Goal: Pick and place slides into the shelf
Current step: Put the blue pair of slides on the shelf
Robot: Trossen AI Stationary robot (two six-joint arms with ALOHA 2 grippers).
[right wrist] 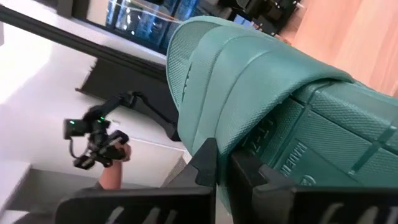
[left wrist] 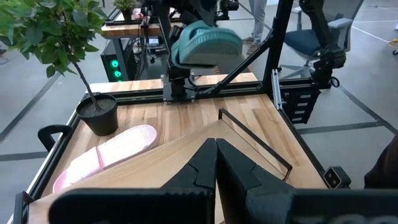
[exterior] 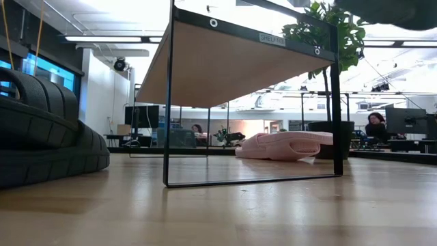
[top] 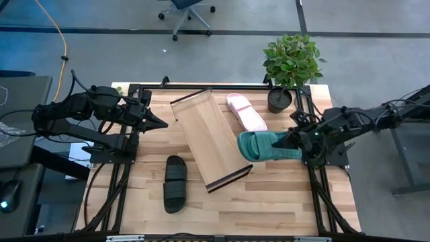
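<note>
Fingers on my right gripper (top: 293, 142) are pinching the green slide (top: 266, 146), holding it lifted beside the shelf (top: 209, 138) so it clears the rail, while left gripper (top: 161, 124) waits pressed together.

We see a potted plant (top: 290, 64) at the table's (top: 269, 202) far right corner, an office chair (top: 188, 12) beyond it, and a yellow cable (top: 62, 40) far left.

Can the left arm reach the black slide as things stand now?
Probably yes. The left claw is shut and holds nothing, and the black slide lies on bare table on its side of the shelf, with nothing between them.
</note>
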